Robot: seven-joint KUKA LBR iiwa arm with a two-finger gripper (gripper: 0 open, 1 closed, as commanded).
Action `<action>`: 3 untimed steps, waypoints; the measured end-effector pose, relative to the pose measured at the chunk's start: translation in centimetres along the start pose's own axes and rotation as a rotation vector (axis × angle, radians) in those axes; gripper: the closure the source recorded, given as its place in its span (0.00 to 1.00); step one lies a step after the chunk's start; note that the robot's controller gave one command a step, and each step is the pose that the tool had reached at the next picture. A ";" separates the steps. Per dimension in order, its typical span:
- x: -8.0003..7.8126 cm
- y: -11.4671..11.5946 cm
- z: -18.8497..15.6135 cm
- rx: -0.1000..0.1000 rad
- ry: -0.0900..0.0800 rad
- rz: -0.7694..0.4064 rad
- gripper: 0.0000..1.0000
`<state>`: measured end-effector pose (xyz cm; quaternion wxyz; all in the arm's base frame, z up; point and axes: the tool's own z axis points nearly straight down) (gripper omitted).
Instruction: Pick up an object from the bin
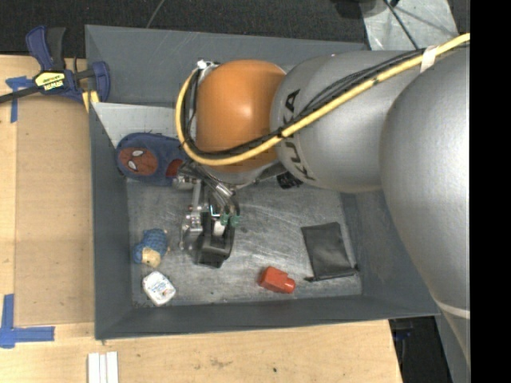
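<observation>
I cannot tell if my gripper [209,244] is open or shut, and the little blue and yellow toy [150,246] lies just left of it, so I should line up carefully before squeezing.

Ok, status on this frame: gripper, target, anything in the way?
Gripper low over bin floor, centre-left. Nearest things: blue-and-yellow toy at view-left, red block at view-right, neither touched. Nothing blocking.

The silver arm [351,152] bears the black brand lettering "KUKA".
</observation>
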<state>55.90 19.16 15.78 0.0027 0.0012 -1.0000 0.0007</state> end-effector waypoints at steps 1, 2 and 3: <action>1.3 5.2 8.5 -0.002 -0.012 -0.363 0.00; 1.0 5.4 8.2 -0.006 -0.023 -0.361 1.00; -1.7 5.0 -7.6 -0.002 -0.018 -0.392 1.00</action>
